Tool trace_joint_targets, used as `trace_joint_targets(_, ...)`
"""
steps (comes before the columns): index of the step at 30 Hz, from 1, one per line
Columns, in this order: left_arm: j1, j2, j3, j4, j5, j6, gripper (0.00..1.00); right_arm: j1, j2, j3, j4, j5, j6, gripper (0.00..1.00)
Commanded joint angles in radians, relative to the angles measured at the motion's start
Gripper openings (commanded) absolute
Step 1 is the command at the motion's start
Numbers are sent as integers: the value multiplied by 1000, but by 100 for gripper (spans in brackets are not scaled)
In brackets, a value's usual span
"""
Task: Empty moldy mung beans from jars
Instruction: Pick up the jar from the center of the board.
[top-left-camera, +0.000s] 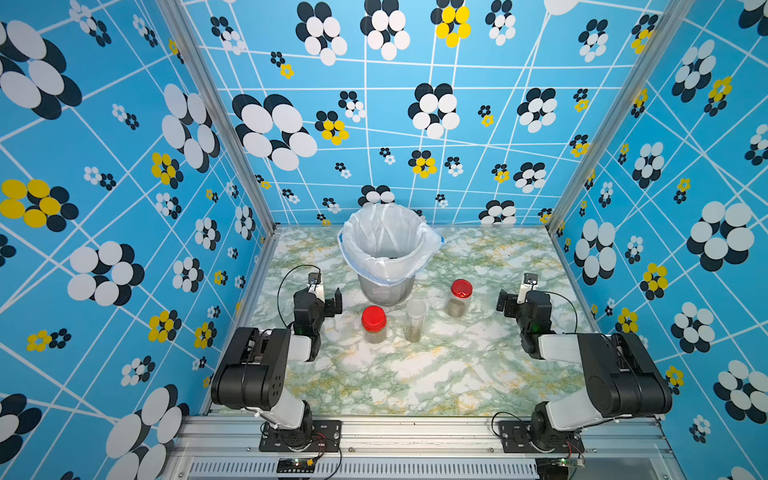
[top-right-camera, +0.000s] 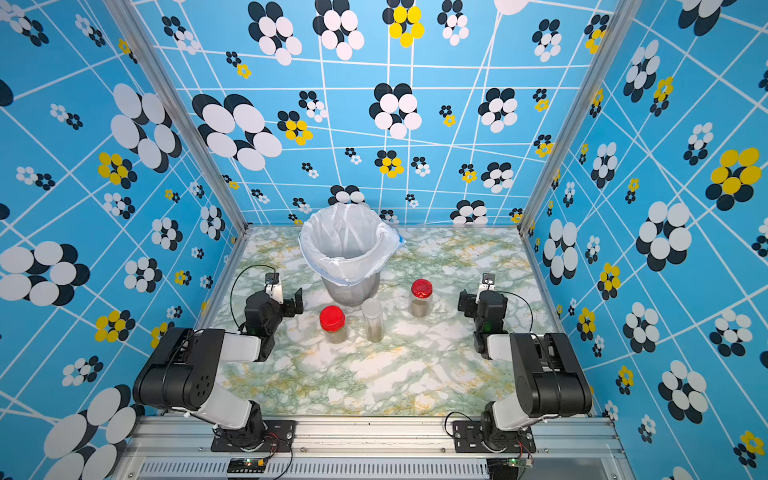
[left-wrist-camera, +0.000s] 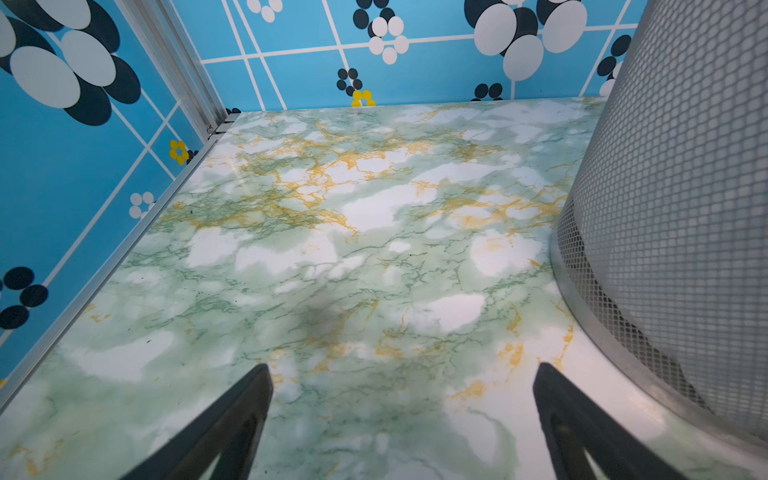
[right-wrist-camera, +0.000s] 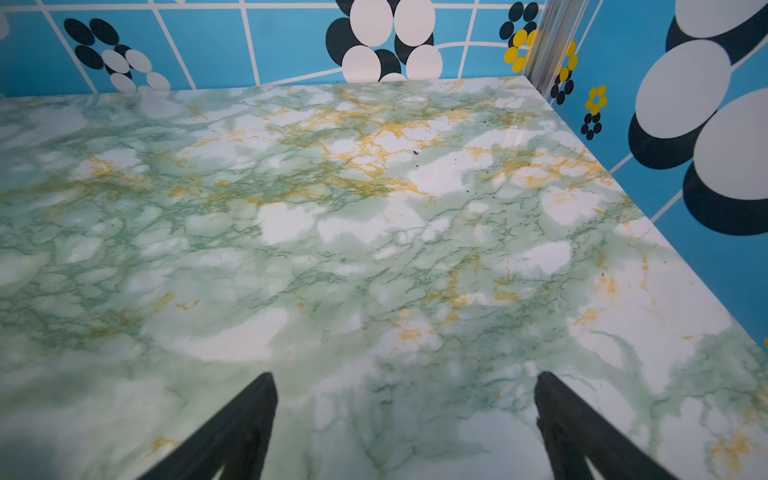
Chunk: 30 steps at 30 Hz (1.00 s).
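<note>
jars (top-left-camera: 414, 320) stand between left end effector (left-wrist-camera: 403, 372) and right end effector (right-wrist-camera: 405, 376), untouched.

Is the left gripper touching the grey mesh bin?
Apart. In the left wrist view, bare table shows between the left gripper and the bin; both top views show a gap too.

Count — clear jars (top-left-camera: 375, 334): three | red lids (top-left-camera: 461, 288): two | lidless jar (top-left-camera: 414, 322): one | grey bucket (top-left-camera: 386, 294): one | white bag liner (top-left-camera: 388, 237): one | robot arms (top-left-camera: 257, 374): two
</note>
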Motion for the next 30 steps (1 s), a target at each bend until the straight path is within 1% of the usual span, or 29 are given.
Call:
trace_joint_targets(1, 8, -15, 10, -4, 20, -5, 99, 3, -11, 18, 16, -5, -8, 99)
trace_joint_targets(8, 8, -16, 11, -5, 22, -5, 99, 3, -10, 17, 16, -5, -9, 99)
trace_joint_targets(12, 15, -14, 11, -6, -4, -24, 100, 3, -11, 17, 16, -6, -9, 99)
trace_joint_targets(28, 15, -16, 11, -4, -4, -24, 100, 2, -10, 20, 12, -9, -7, 99)
trace_joint_targets(30, 15, -21, 3, 8, 11, -19, 99, 2, -10, 19, 13, -7, -6, 99)
